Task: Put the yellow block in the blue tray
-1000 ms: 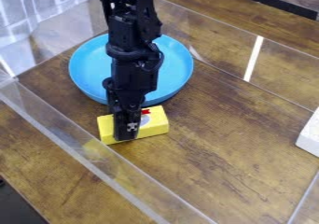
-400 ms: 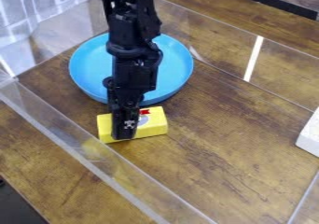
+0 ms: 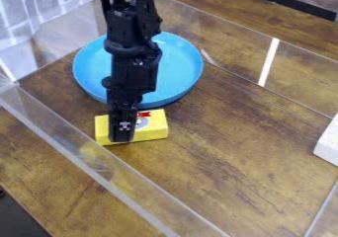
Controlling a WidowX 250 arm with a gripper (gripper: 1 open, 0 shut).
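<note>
The yellow block (image 3: 153, 130) lies low on the wooden table, just in front of the blue tray (image 3: 87, 71). Part of its red-and-white label shows beside the fingers. My black gripper (image 3: 126, 132) points straight down onto the block's middle, shut on the yellow block across its short sides. The arm rises in front of the tray and hides the tray's centre. Whether the block touches the table or hangs just above it, I cannot tell.
A clear plastic wall (image 3: 79, 152) runs along the table's front-left edge. A white object (image 3: 327, 142) sits at the right edge. A clear upright panel with a bright reflection (image 3: 270, 61) stands at the back right.
The gripper and the yellow block have shifted together slightly to the left in the picture. The gripper stays shut on the block.
</note>
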